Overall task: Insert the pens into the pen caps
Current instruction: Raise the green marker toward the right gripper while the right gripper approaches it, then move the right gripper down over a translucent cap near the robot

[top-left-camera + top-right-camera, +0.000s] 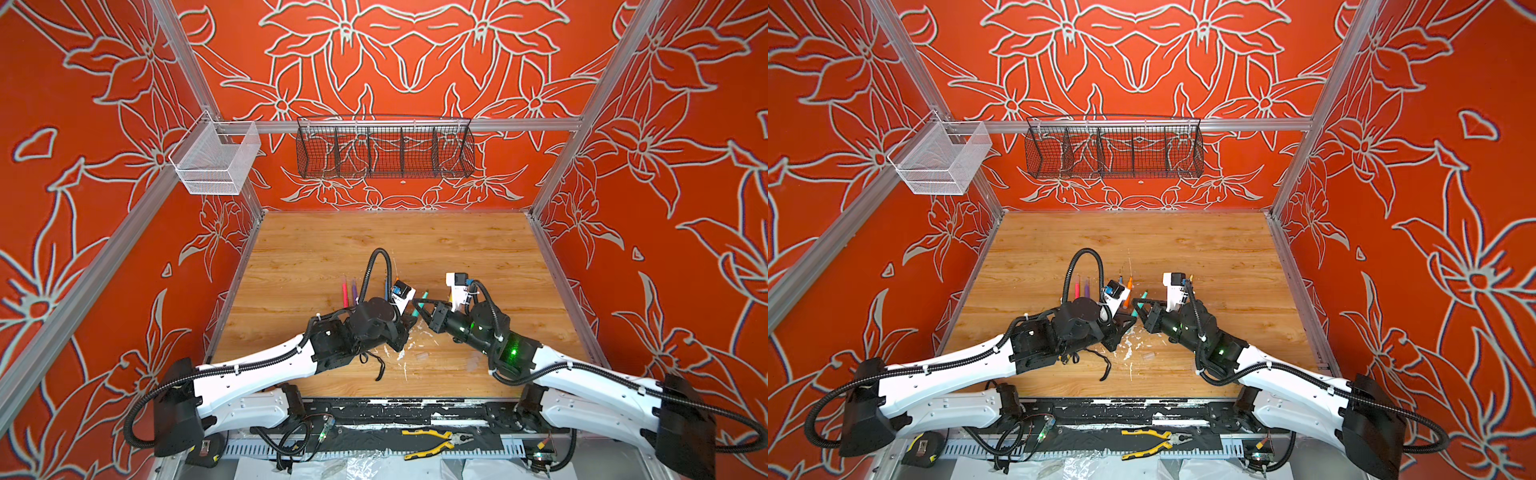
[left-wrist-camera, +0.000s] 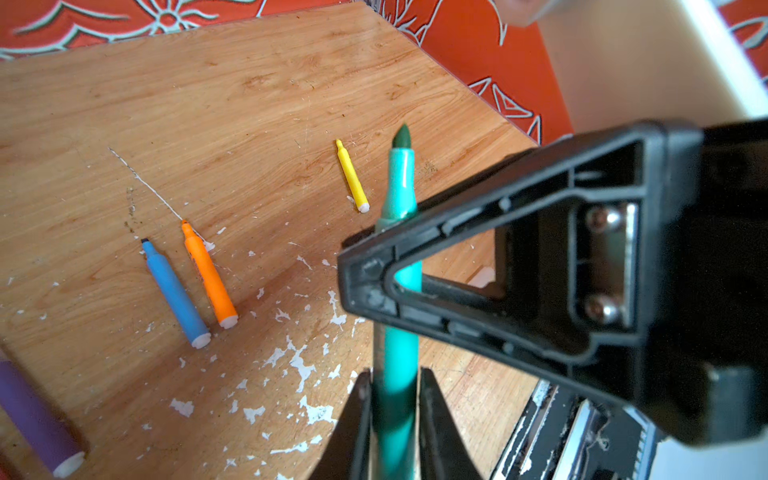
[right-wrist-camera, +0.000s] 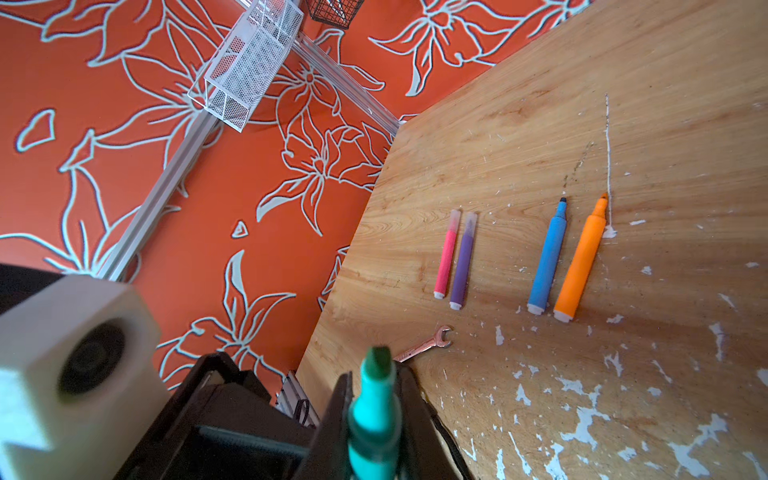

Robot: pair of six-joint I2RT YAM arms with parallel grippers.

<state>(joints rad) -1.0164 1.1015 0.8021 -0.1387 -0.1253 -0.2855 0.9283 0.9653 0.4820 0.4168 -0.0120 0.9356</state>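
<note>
Teal pen (image 1: 423,297), uncapped, is carried clear of the wood-grain counter (image 1: 374,241), over its middle and nearer the front edge than the back. In both top views the left pincer (image 1: 409,326) and right pincer (image 1: 417,307) meet at it tip to tip. Pink pen (image 1: 344,291) and purple pen (image 1: 354,291) lie side by side on the counter to the left edge's side of that meeting point.

Left wrist view: the teal barrel runs between the left pincer's fingers (image 2: 357,415), which stand close on either side of its rear part; whether they press it cannot be told. The right pincer crosses the barrel further up. Blue pen (image 2: 174,291) and orange pen (image 2: 210,278) lie side by side, bare-tipped, among white paint flecks (image 2: 301,365). Yellow pen (image 2: 352,176) lies alone, well apart from them.

Right wrist view: the right pincer is clamped tight on the teal pen, its dark green tip standing clear of the fingers. Pink and purple each wear a clear cap (image 3: 455,218). Silver wrench (image 3: 424,345) lies flat near the left edge.
</note>
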